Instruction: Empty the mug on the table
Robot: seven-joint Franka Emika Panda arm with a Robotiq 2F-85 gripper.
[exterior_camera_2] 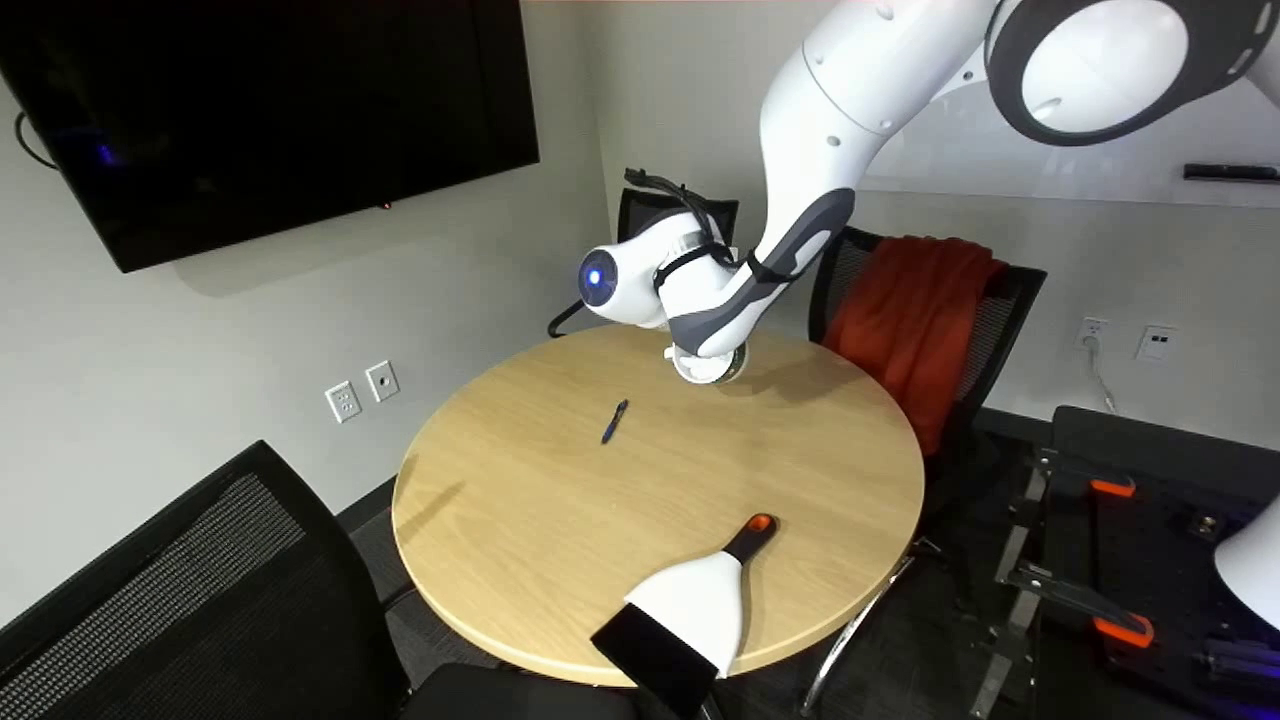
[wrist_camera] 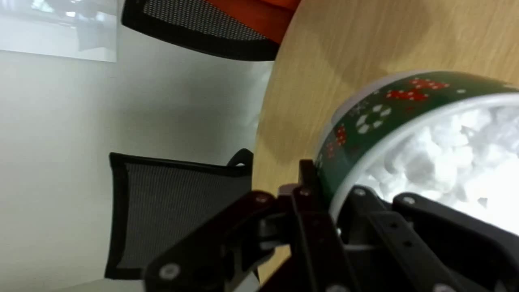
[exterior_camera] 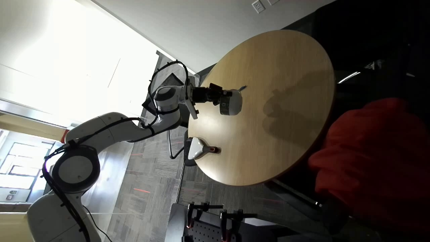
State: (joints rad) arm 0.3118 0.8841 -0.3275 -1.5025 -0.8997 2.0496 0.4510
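My pincer (wrist_camera: 333, 194) pinches one wall of green-banded, white-rimmed round mug (wrist_camera: 367, 132); bulk off to one side, mouth facing me, away from tan round wooden desk (exterior_camera: 250, 158).

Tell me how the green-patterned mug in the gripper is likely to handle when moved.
The mug may swivel, since the gripper seems to hold it by just one side of its rim. It could spill if tipped: loose-looking white pieces sit inside it. The rim's even, round curve suggests a stiff body, unlikely to flex much.
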